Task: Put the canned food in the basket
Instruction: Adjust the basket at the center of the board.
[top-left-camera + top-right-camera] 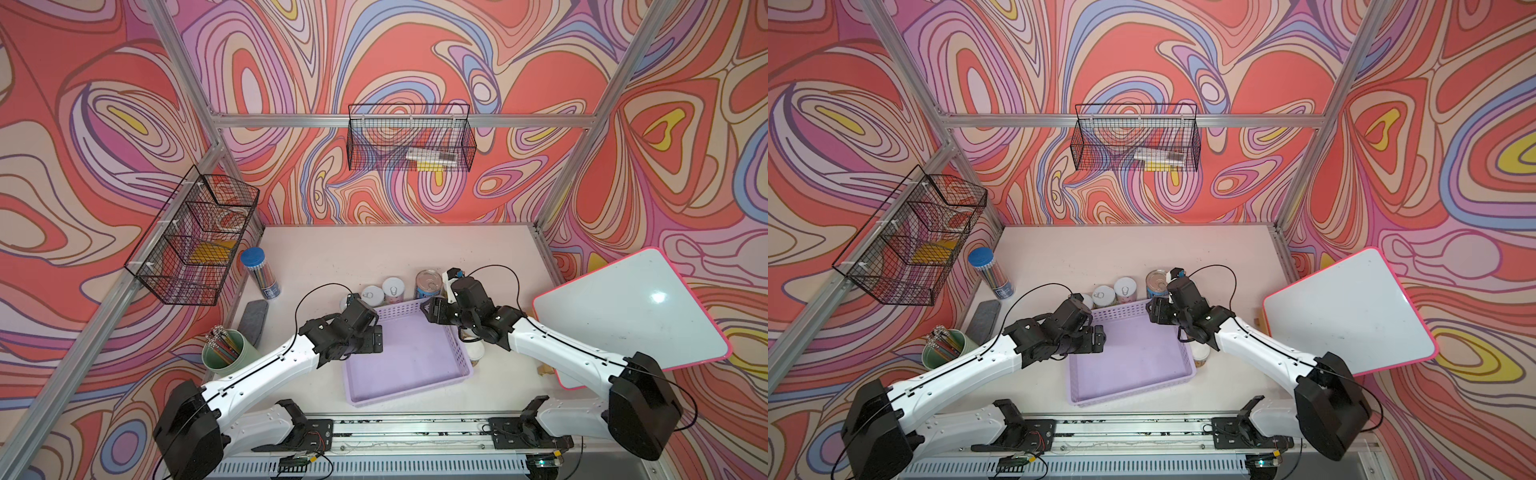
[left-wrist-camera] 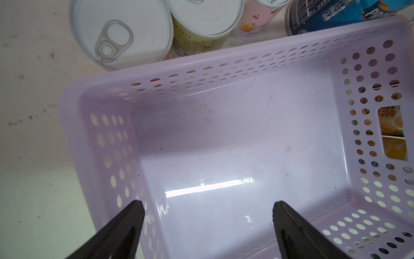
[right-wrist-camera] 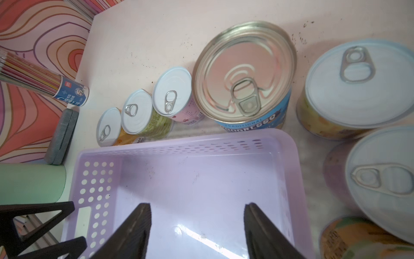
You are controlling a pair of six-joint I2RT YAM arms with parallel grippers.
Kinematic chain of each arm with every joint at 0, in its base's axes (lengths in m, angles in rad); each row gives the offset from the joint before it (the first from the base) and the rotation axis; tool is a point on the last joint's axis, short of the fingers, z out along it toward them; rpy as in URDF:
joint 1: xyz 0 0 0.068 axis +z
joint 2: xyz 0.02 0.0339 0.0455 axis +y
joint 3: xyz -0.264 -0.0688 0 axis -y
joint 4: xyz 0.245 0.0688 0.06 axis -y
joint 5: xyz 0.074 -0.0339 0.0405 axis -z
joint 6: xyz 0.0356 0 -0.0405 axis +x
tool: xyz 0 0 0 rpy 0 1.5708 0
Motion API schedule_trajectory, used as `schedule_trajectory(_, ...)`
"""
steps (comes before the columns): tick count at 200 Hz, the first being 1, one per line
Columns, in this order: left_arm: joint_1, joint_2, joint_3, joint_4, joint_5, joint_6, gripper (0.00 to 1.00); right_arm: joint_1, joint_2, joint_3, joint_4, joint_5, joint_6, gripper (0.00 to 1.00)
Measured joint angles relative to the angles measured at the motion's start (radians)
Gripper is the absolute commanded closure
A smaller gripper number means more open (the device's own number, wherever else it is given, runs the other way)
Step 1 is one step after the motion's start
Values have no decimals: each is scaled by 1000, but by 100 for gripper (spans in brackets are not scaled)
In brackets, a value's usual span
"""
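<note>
Your left gripper (image 2: 207,203) hangs wide, empty, over the lilac basket's (image 1: 407,357) nine-o'clock wall. Small tins (image 1: 392,289) and the blue-label can (image 1: 428,282) (all outside) line its twelve o'clock, more tins (image 3: 358,89) at three. Your right gripper (image 3: 198,205), at one o'clock, gapes narrower, empty.

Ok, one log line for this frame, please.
basket: empty | cans: all outside it | blue-label can: upright beyond far wall | left tool: open, empty, above basket | right tool: open, empty, above basket

We see a robotics lab cell (a staged one): aluminium frame bars (image 1: 291,120) edge printed swirl-pattern walls (image 1: 415,50) around a pale table (image 1: 374,257), and a left arm (image 1: 257,365) and right arm (image 1: 561,349) sit on a slotted rail (image 1: 415,428).
</note>
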Motion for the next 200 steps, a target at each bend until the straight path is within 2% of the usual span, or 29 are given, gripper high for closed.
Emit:
schedule_trajectory(68,0,145,0,91,6,-64,15,24,142,0,84,80,76,51)
schedule_trajectory(97,8,183,0,127,-13,-92,23,24,179,0,120,134,95,51)
schedule_trajectory(159,91,281,10,218,-24,-103,26,24,276,33,136,208,102,51)
schedule_trajectory(200,138,368,74,256,-12,-62,31,21,313,72,132,241,100,51)
